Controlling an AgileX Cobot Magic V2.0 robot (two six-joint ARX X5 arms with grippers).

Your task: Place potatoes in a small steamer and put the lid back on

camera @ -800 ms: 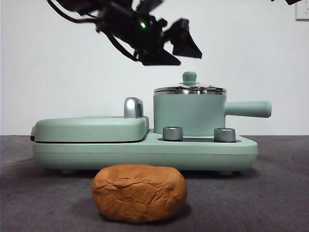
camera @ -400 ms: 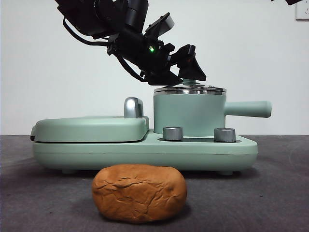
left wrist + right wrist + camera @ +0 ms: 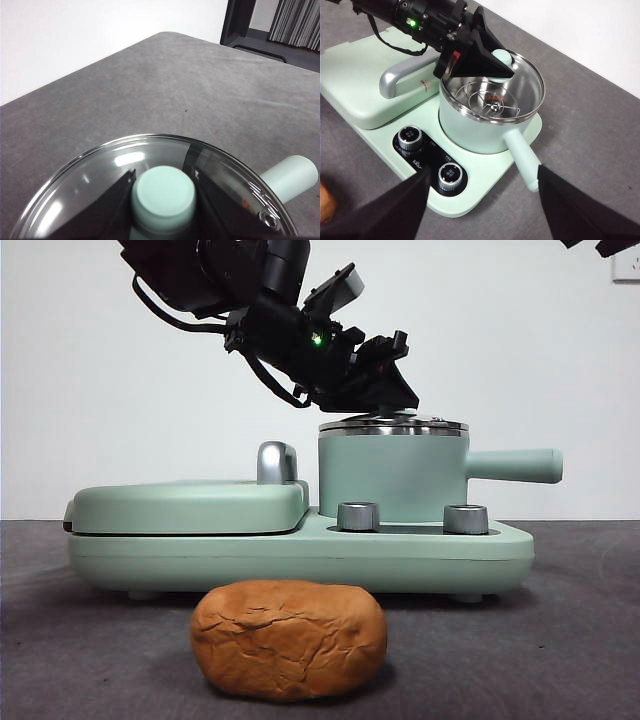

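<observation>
The potato (image 3: 288, 638), an orange-brown cracked lump, lies on the grey table in front of the appliance; its edge shows in the right wrist view (image 3: 324, 205). The mint-green small steamer (image 3: 390, 475) stands on the base with its handle (image 3: 515, 465) pointing right. The glass lid (image 3: 392, 426) rests on its rim. My left gripper (image 3: 385, 390) reaches down from the upper left, its jaws closed against the lid's mint knob (image 3: 162, 192). My right gripper (image 3: 480, 200) hovers high off to the right of the steamer (image 3: 470, 130), open and holding nothing.
The flat mint-green griddle (image 3: 185, 505) with a chrome handle (image 3: 277, 462) fills the left half of the base. Two steel dials (image 3: 358, 516) (image 3: 465, 518) sit on the base in front of the pot. Grey table runs behind the appliance (image 3: 200, 90).
The left gripper came down from above onto the lid, and its jaws have narrowed around the knob. The lid, the steamer and the potato have not moved.
</observation>
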